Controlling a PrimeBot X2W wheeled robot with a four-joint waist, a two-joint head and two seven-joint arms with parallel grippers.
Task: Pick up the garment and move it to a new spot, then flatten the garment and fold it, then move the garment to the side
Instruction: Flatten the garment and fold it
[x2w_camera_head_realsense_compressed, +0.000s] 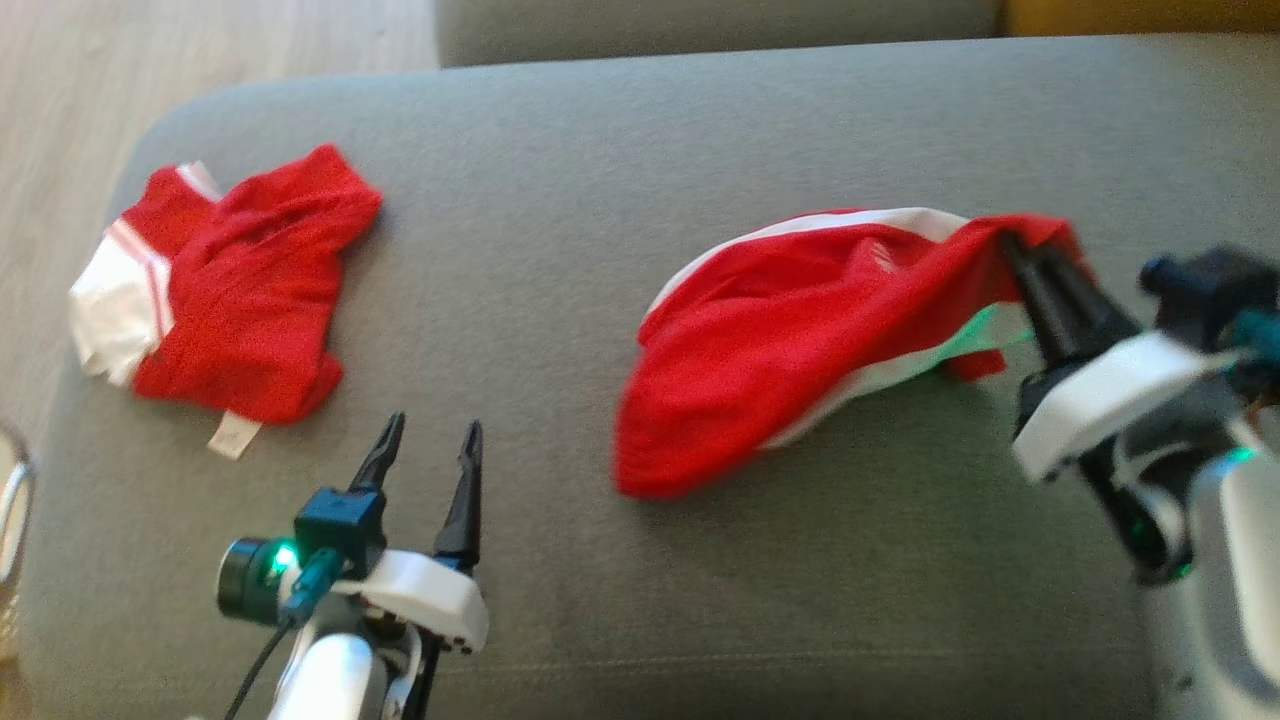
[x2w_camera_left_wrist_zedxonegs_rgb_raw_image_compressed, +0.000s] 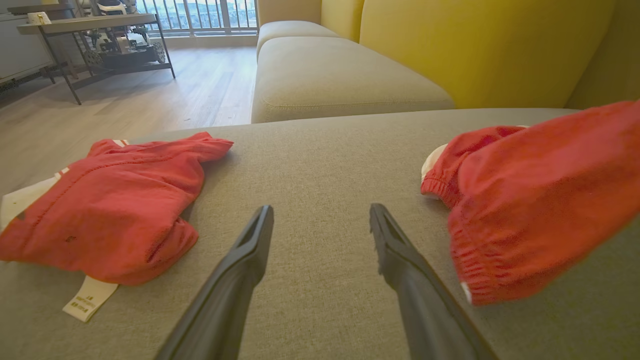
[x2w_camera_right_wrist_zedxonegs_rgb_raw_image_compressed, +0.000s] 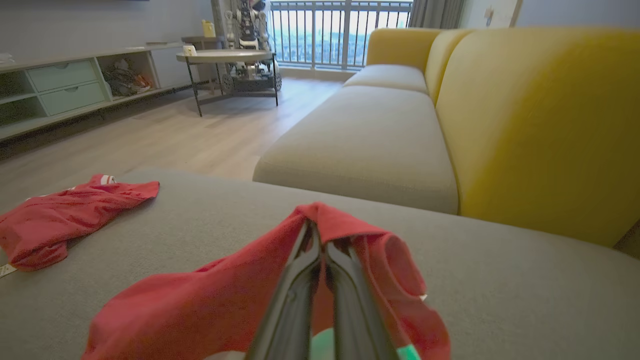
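A red garment (x2w_camera_head_realsense_compressed: 800, 330) with white bands lies crumpled on the right half of the grey cushion (x2w_camera_head_realsense_compressed: 560, 200). My right gripper (x2w_camera_head_realsense_compressed: 1010, 240) is shut on its far right edge and lifts that edge a little; the rest trails down to the left. In the right wrist view the red cloth (x2w_camera_right_wrist_zedxonegs_rgb_raw_image_compressed: 200, 310) drapes over both sides of the shut right gripper (x2w_camera_right_wrist_zedxonegs_rgb_raw_image_compressed: 317, 230). My left gripper (x2w_camera_head_realsense_compressed: 432, 428) stands open near the cushion's front, with nothing between its fingers. From the left wrist the garment (x2w_camera_left_wrist_zedxonegs_rgb_raw_image_compressed: 525, 200) shows to the right of the left gripper (x2w_camera_left_wrist_zedxonegs_rgb_raw_image_compressed: 321, 210).
A second red and white garment (x2w_camera_head_realsense_compressed: 240, 290) with a white label lies bunched at the cushion's left end, close to the edge. Wooden floor (x2w_camera_head_realsense_compressed: 60, 100) lies beyond that edge. A yellow sofa back (x2w_camera_right_wrist_zedxonegs_rgb_raw_image_compressed: 540, 125) and another seat cushion (x2w_camera_right_wrist_zedxonegs_rgb_raw_image_compressed: 370, 135) stand behind.
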